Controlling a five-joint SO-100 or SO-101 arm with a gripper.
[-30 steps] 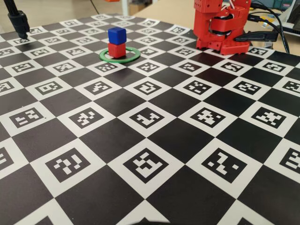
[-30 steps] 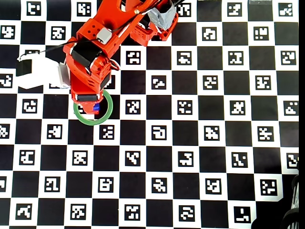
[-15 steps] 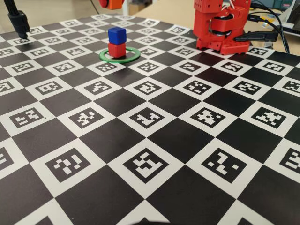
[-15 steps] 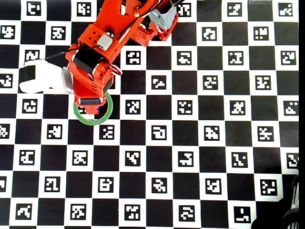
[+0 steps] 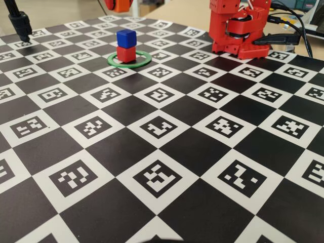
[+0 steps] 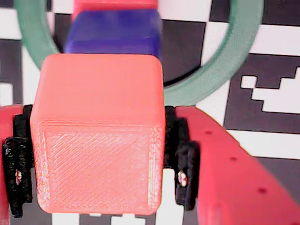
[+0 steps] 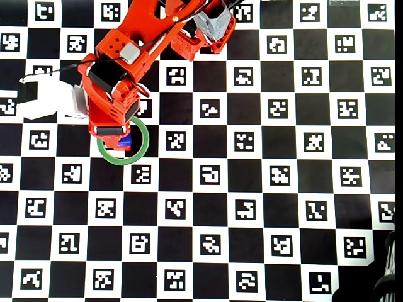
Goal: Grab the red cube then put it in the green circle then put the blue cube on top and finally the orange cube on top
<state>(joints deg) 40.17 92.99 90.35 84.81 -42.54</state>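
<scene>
As seen in the fixed view, the blue cube (image 5: 126, 37) sits squarely on the red cube (image 5: 126, 53), both inside the green circle (image 5: 129, 59) at the far left of the checkered board (image 5: 167, 152); the arm's base (image 5: 238, 30) stands to the right, well apart, and the gripper's tip shows at the top edge, above the stack.

Wrist view: the orange cube (image 6: 98, 136) fills the centre, clamped between the gripper's (image 6: 98, 164) black pads (image 6: 183, 159), jaws closed onto its left and right faces. Beyond it lie the blue cube (image 6: 115, 30), a strip of the red cube (image 6: 115, 4) and the ring (image 6: 225, 61).

Overhead view: the arm (image 7: 126, 75) hangs over the stack; only a sliver of the blue cube (image 7: 124, 141) and the ring (image 7: 141, 151) show.

Handling, as judged: the orange cube is probably light, stiff, with ridged printed faces that grip well. Hold on opposite flat faces, as here. The stack likely tips easily if nudged.
</scene>
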